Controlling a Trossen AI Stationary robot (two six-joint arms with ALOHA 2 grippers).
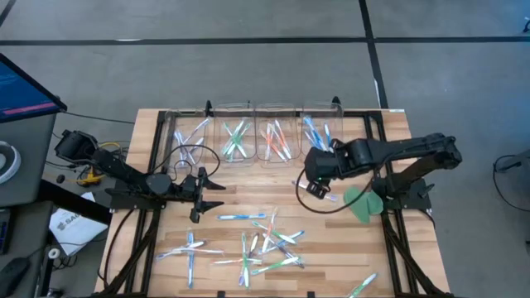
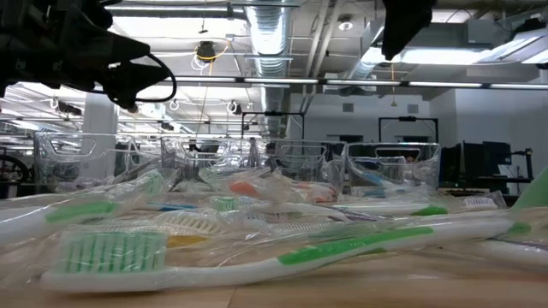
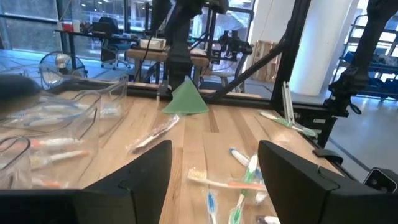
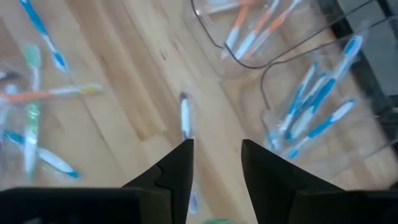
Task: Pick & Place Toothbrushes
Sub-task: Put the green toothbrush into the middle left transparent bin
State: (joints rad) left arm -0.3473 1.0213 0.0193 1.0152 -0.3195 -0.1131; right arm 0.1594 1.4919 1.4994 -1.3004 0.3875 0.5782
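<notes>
- The row of clear bins (image 1: 252, 132) along the far edge of the wooden table (image 1: 149, 141) serves as the landmark; there are four of them side by side, each holding sorted toothbrushes.
- Going from the left arm's end of the row, the bins hold pale, green, orange and blue brushes in turn.
- The loose toothbrushes (image 1: 265, 240) lie scattered on the table well in front of the bins, toward the near edge, in clear wrappers with blue, green and orange accents.
- One wrapped toothbrush (image 4: 185, 118) lies alone on the wood just in front of the orange and blue bins.
- The right gripper (image 1: 317, 184) hangs above the table just in front of the blue bin; its fingers (image 4: 177, 165) stand a little apart with nothing seen between them, the single toothbrush showing on the table beyond the gap.
- The left gripper (image 1: 199, 199) hangs above the table in front of the pale bin, its jaws wide apart and empty.
- A flat green leaf-shaped piece (image 1: 362, 203) lies in front of the blue bin's outer end, beside the right arm.
</notes>
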